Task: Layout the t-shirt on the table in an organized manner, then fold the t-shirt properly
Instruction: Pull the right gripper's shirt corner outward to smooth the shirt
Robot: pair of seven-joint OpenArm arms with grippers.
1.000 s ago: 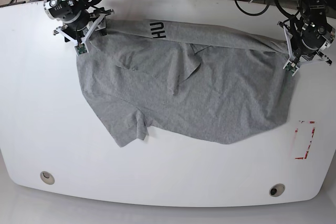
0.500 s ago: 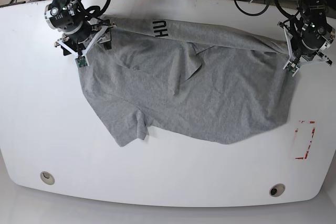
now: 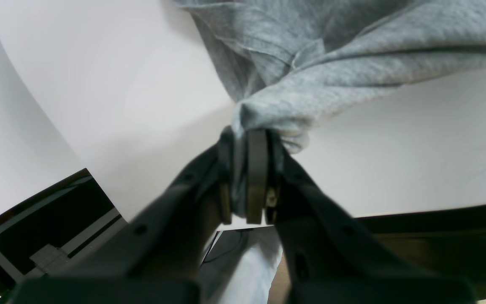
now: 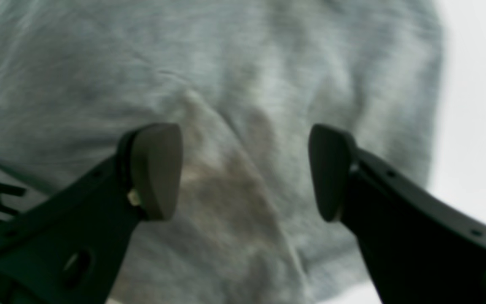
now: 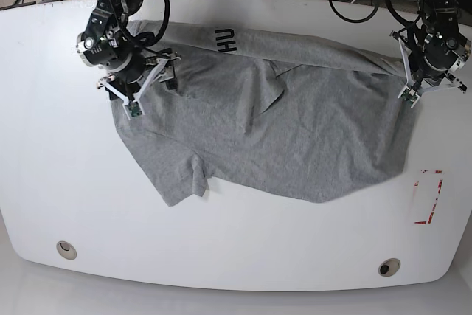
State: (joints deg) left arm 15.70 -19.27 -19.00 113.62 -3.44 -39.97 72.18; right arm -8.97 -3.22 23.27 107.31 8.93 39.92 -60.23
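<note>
Resting on my white table (image 5: pixel 243 241), the grey t-shirt (image 5: pixel 295 138) lies creased; my left pincer (image 3: pixel 245 177) pinches its three-o'clock edge, my right pincer (image 4: pixel 243 169) gapes empty.

The left claw (image 3: pixel 243 177) is clamped tight, its dark pads pinching a bunched corner of the t-shirt (image 5: pixel 295 130); in the base view this arm reaches in from the far edge with the wrist angled downward. The right claw (image 4: pixel 243 169) stands spread wide with nothing between its fingers (image 4: pixel 156 169), hovering above the cloth.
</note>
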